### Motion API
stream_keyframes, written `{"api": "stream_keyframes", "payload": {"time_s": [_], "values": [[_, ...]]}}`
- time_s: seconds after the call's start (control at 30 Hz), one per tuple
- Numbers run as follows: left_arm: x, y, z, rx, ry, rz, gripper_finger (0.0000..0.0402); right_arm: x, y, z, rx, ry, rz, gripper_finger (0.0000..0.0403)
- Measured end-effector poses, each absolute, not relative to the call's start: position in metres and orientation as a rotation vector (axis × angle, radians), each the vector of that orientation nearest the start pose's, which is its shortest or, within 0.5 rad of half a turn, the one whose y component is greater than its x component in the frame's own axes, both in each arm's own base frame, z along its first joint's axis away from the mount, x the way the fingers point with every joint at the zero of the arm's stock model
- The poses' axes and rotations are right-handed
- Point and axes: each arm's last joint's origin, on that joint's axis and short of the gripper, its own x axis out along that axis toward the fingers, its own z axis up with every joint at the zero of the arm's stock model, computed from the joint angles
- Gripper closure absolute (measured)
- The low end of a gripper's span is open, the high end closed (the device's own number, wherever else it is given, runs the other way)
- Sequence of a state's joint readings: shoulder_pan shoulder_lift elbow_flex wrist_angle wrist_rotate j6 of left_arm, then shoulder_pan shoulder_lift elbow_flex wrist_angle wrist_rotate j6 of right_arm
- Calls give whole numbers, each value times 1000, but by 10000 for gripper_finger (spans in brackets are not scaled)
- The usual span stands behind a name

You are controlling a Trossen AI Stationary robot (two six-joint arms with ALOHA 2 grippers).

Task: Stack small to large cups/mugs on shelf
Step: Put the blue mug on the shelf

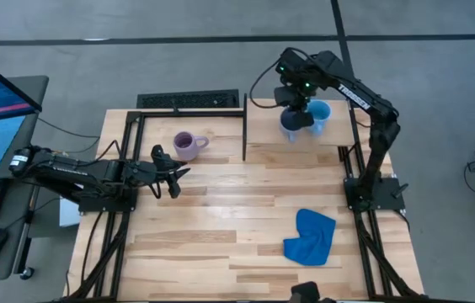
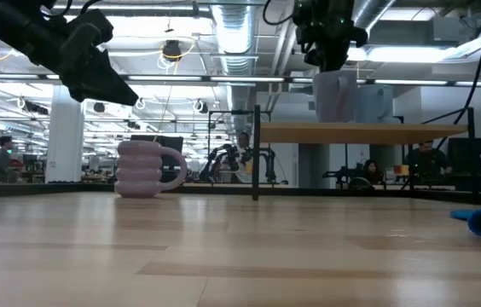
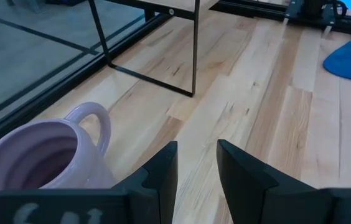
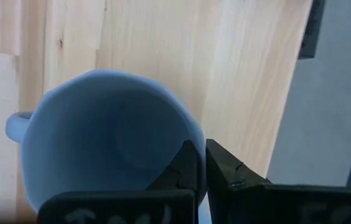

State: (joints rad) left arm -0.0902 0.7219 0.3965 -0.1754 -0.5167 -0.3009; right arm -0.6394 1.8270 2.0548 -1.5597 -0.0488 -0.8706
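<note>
Above, right pincer [image 4: 200, 171] pinches grey-blue mug [image 4: 101, 137] rim.

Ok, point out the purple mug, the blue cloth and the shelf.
purple mug [image 1: 184, 145]: high view, its open mouth.
blue cloth [image 1: 311, 238]: high view, middle of the cloth.
shelf [image 2: 411, 131]: low view, its front edge.

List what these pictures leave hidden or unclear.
- Slate grey-blue mug: high view, mostly covered by the right gripper; whether it stands on the shelf is unclear.
- Light blue mug: low view, washed out against bright background.
- Lilac mug: left wrist view, base cut by the edge.
</note>
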Motion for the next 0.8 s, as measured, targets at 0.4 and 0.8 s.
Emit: {"api": "stream_keyframes", "payload": {"time_s": [0.4, 0.8], "values": [[154, 1, 210, -126, 436, 509, 298, 276, -217, 373, -331, 1301, 53, 376], [153, 1, 209, -126, 444, 516, 298, 279, -219, 367, -307, 1324, 52, 363]]}}
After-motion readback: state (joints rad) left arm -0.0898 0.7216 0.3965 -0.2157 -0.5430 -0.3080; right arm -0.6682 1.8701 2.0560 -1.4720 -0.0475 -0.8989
